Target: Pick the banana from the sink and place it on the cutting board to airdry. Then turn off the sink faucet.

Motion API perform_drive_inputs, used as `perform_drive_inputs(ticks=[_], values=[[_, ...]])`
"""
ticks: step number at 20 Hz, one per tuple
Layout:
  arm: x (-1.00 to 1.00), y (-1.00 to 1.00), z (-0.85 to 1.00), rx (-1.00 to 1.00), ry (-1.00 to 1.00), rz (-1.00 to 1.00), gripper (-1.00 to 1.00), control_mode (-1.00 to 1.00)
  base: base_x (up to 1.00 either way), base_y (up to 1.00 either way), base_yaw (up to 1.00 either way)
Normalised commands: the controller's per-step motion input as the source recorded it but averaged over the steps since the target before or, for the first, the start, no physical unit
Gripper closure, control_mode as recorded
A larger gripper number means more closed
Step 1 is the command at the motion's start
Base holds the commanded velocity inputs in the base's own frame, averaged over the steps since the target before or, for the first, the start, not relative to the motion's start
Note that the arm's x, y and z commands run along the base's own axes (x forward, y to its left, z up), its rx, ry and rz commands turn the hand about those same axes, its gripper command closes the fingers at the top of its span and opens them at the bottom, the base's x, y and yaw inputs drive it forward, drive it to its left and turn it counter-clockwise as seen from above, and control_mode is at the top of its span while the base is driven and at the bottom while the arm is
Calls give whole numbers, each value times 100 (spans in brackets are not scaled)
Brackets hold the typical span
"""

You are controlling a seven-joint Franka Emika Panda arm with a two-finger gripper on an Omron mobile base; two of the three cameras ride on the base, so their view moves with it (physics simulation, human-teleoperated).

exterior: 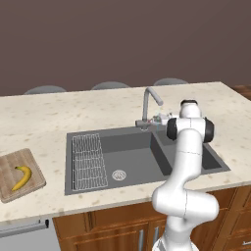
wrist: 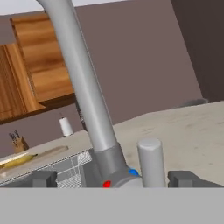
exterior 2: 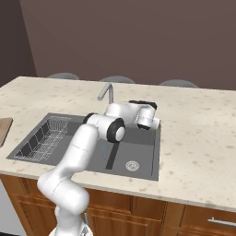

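The yellow banana [exterior: 22, 177] lies on the wooden cutting board [exterior: 10, 188] on the counter, left of the dark double-basin sink [exterior: 132, 157]. At the sink's back rim stands the grey sink faucet [exterior: 147, 104], spout angled to the right. My gripper [exterior: 159, 119] is right at the faucet's base. In the hand view the gripper [wrist: 114, 179] is open, its fingertips [wrist: 43, 178] on either side of the faucet stem [wrist: 87, 100] and its short upright handle [wrist: 151, 159]. Far off to the left lies the banana [wrist: 17, 161]. Whether water runs is unclear.
A white wire rack [exterior: 89, 161] lies in the left part of the large basin, beside a round drain [exterior: 119, 174]. Chair backs [exterior: 110, 85] rise behind the speckled counter [exterior: 59, 112]. A wall shuts off the back. My arm reaches over the small basin [exterior 2: 133, 152].
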Motion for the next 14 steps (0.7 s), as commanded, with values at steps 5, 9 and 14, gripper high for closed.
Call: perform_drive_inputs(ticks=[5,9,14], values=[[0,100,22,-10,-8,14,-100,-100,0,0,0],[0,100,22,-11,-11,13,-100,-100,0,0,0],[0,100,17,-14,-15,11,-100,-100,0,0,0]])
